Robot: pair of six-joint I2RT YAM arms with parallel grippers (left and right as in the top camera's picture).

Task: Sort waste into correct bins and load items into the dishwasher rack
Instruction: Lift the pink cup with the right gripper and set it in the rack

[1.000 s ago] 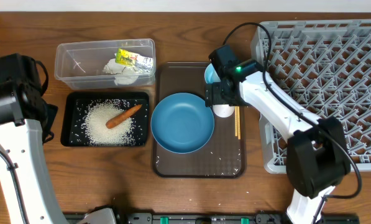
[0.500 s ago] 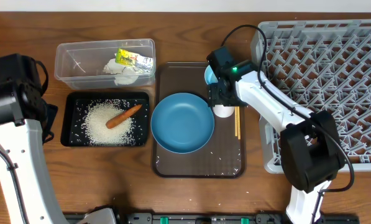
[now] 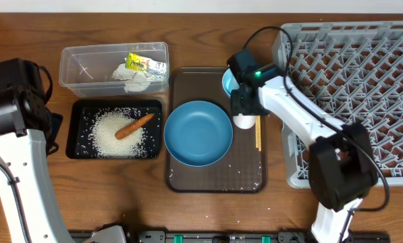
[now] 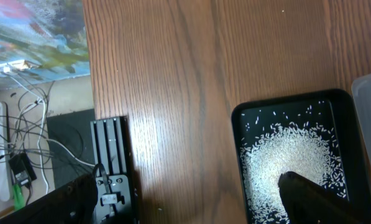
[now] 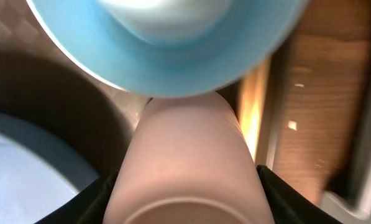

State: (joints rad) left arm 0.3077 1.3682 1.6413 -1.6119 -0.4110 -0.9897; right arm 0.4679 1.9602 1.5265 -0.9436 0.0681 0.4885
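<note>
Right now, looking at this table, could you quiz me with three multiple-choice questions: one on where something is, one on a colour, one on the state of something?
1. Where is the carrot?
A) in the clear tub
B) on the rice in the black tray
C) in the grey rack

2. What colour is the big bowl?
A) red
B) white
C) blue

3. How does that bowl stand?
A) upside down
B) upright and empty
C) upright, full of rice

Answers:
1 B, it lies on the white heap in the tray.
2 C, its whole inside is blue.
3 B, its bare inside faces up.
</note>
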